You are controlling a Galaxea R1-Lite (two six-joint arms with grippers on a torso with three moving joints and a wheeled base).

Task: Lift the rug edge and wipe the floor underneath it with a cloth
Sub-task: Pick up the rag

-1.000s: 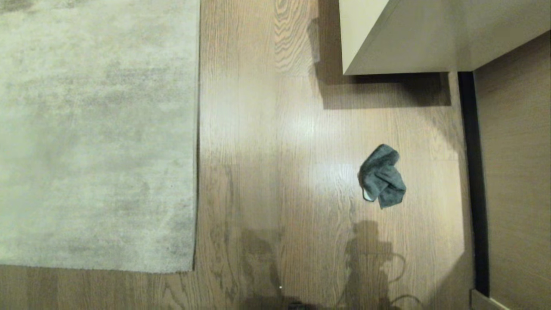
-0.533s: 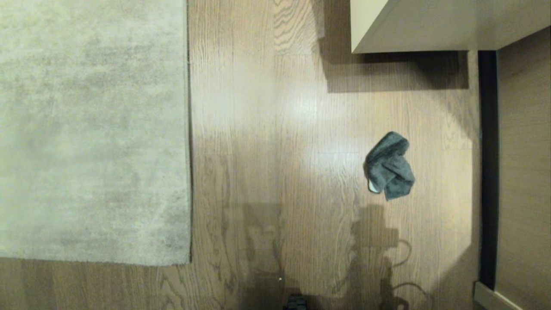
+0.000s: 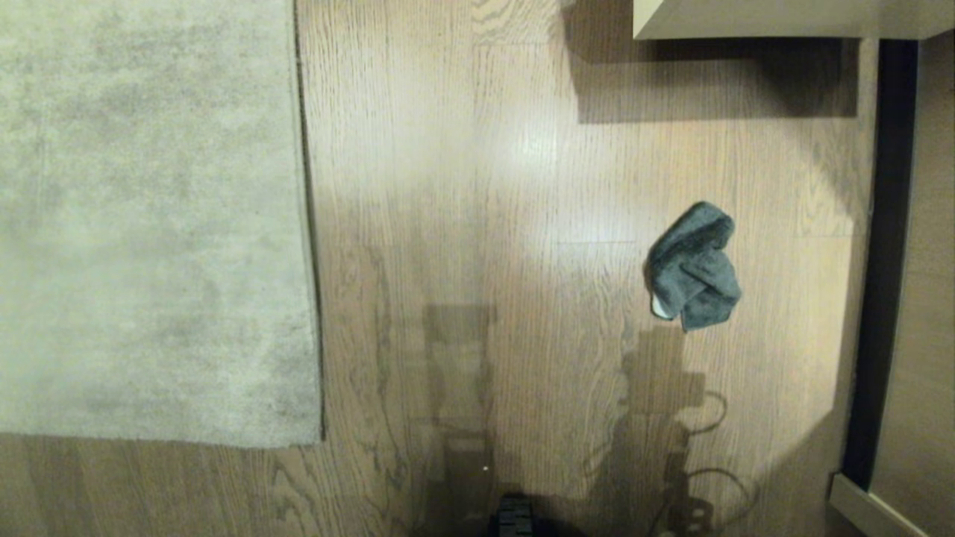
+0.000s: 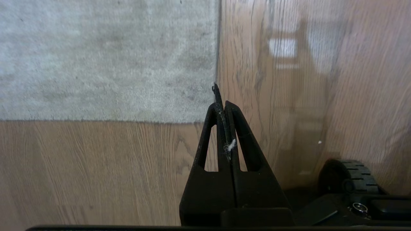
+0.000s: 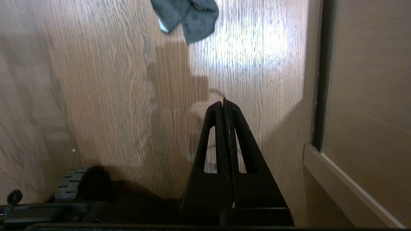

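Observation:
A pale grey-beige rug fills the left of the head view, and its rug edge [image 3: 307, 224] runs straight down to a near corner [image 3: 319, 440]. The floor [image 3: 477, 224] is light brown wood planks. A crumpled dark grey cloth [image 3: 695, 266] with a small white tag lies on the planks to the right. My left gripper [image 4: 221, 104] is shut and empty, hanging above the rug corner [image 4: 212, 118]. My right gripper [image 5: 223, 104] is shut and empty over bare floor, short of the cloth [image 5: 188, 16]. Neither arm shows in the head view.
A pale cabinet [image 3: 746, 19] stands at the back right, casting a shadow. A dark gap and a wooden panel [image 3: 921, 298] run down the right side, with a baseboard [image 5: 340, 189] low on it. My base's wheels [image 4: 351, 175] [image 5: 72, 183] sit at the near edge.
The whole head view has shifted: the rug has slid left, the cabinet has moved up and partly out of frame, and the cloth sits higher and further right. Nothing on the floor moved.

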